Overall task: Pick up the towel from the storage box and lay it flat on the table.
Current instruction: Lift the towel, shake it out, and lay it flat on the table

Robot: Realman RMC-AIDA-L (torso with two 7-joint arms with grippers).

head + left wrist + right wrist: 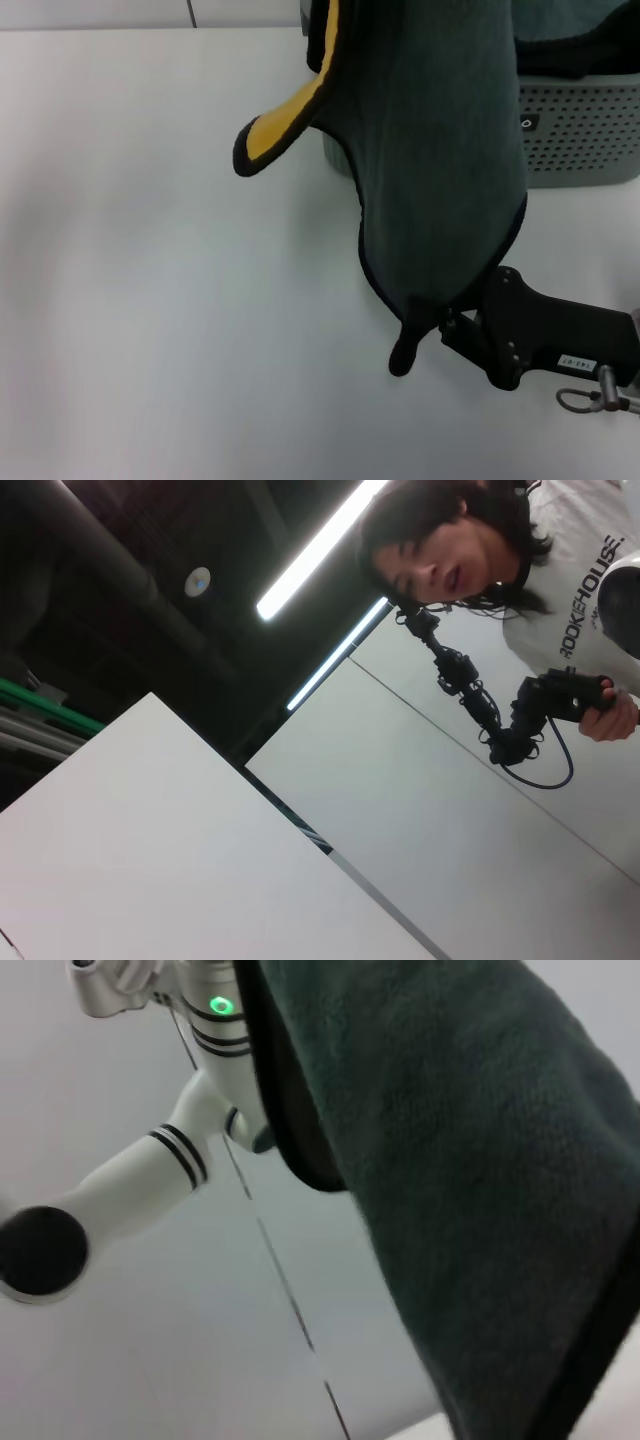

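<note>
The towel hangs from above the top of the head view, dark grey-teal face toward me, with one yellow corner curling out to the left. It also fills the right wrist view as a dark towel. Its lower corner runs into my right gripper, which is closing on it just above the table, with the tip dangling beyond. Behind it stands the storage box. My left gripper is out of sight; only the white left arm shows, beside the towel's upper part.
More dark cloth lies in the box at the back right. The left wrist view looks up at ceiling lights and a person holding a handheld controller. White tabletop stretches to the left and front.
</note>
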